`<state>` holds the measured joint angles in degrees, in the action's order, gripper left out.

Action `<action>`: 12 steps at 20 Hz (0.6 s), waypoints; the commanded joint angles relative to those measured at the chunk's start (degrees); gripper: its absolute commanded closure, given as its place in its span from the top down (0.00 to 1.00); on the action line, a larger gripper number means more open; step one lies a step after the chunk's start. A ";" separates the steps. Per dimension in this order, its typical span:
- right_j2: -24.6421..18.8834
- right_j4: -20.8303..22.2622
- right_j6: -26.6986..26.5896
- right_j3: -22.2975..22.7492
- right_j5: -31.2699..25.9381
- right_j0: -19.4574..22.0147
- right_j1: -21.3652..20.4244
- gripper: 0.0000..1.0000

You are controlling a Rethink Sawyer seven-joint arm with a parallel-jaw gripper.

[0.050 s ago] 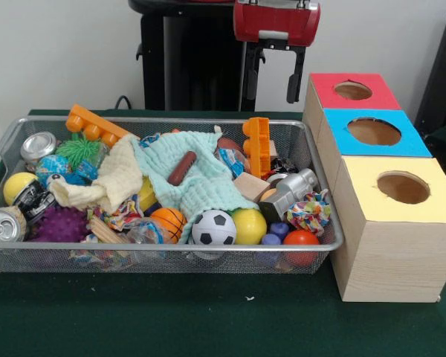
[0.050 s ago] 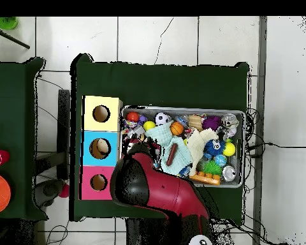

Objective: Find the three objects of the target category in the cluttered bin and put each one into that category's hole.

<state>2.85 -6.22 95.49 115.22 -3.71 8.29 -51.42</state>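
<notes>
Tool open, hanging above bin's far-right corner.

My gripper hangs above the far rim of the bin, which sits on the desk. Just beside the bin stand three boxes in a row (each holed on top). Below me a cloth lies over the toys.

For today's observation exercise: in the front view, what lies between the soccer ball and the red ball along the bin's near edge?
In the front view, a yellow ball and small blue-purple pieces lie between the soccer ball and the red ball.
</notes>
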 commanded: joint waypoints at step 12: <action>-0.34 0.74 6.35 -3.97 -6.07 1.52 3.93 1.00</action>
<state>3.43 -6.21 95.49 114.57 -3.71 8.28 -49.31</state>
